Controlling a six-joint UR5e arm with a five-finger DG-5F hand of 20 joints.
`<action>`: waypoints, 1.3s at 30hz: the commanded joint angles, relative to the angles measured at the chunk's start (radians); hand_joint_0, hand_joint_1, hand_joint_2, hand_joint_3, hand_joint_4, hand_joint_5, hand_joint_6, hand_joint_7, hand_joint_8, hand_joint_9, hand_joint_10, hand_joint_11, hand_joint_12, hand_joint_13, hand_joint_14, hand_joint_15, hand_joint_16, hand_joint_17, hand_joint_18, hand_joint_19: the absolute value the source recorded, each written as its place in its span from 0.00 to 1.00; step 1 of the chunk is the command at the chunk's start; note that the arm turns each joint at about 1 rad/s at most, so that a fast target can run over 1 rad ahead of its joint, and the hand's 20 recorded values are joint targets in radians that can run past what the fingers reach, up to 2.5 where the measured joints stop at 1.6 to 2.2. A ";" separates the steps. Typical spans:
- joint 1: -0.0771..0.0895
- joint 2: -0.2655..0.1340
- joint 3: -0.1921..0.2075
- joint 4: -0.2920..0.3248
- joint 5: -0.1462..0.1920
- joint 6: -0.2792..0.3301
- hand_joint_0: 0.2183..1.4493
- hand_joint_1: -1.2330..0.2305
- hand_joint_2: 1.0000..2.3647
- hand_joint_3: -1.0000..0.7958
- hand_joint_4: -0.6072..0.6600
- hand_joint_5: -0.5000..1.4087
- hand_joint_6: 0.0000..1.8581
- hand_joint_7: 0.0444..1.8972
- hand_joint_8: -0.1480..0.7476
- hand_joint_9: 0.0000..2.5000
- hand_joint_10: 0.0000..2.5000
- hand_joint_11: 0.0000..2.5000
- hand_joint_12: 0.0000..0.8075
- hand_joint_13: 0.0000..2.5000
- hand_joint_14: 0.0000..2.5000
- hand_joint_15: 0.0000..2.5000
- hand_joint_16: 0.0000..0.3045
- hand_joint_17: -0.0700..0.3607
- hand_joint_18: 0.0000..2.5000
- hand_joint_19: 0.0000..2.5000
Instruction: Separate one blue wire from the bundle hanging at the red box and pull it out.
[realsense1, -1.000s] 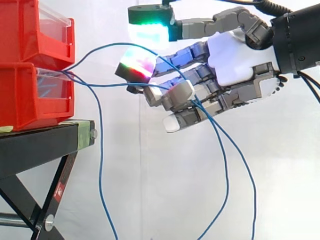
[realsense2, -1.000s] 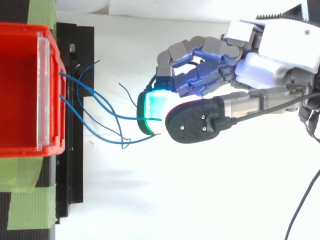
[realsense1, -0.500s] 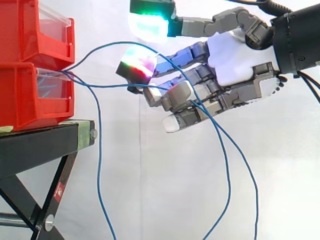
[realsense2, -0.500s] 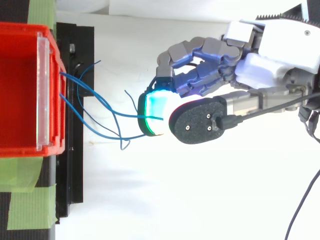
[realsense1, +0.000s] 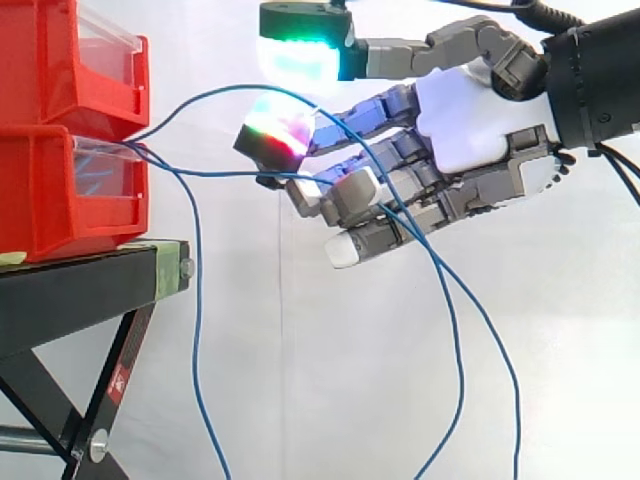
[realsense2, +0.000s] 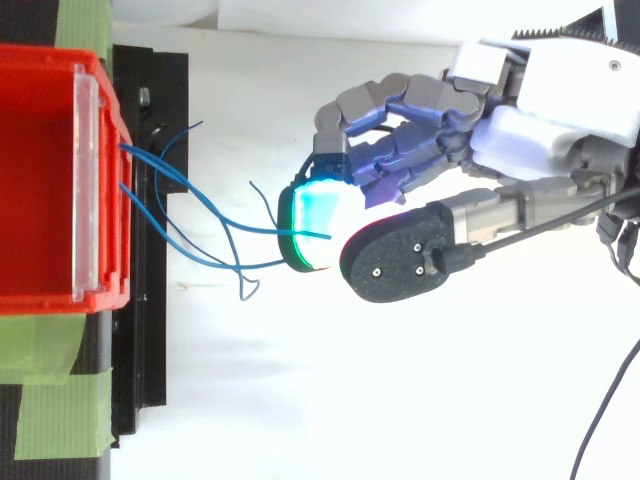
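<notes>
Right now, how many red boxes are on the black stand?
2. The lower red box sits on the black stand; the upper red box is stacked on it. Others may hide beyond the frame.

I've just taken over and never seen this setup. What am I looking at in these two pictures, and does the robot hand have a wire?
One picture looks level from the side, the other straight down from above; both show the same scene. The white and grey thing coming in from the right is the robot hand on a black robot arm. On the left, two red bins sit stacked on a black stand. Thin blue wires hang out of the lower bin; some run through the robot hand and droop below it. Whether it actually grips one, I cannot tell.
</notes>
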 joint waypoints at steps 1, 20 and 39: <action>0.000 0.000 0.000 -0.001 0.000 0.000 0.31 0.36 0.01 0.34 0.62 0.16 0.44 0.61 0.50 0.24 0.01 0.59 0.45 0.30 0.10 0.69 0.15 0.40 0.20 0.31; 0.000 0.000 0.000 0.001 0.000 -0.001 0.31 0.33 0.02 0.44 0.51 0.16 0.44 0.62 0.50 0.24 0.01 0.59 0.45 0.30 0.10 0.69 0.14 0.39 0.21 0.30; 0.000 0.000 0.000 0.001 0.000 -0.001 0.30 0.30 0.03 0.53 0.35 0.17 0.44 0.66 0.47 0.24 0.01 0.47 0.46 0.20 0.01 0.46 0.14 0.39 0.17 0.27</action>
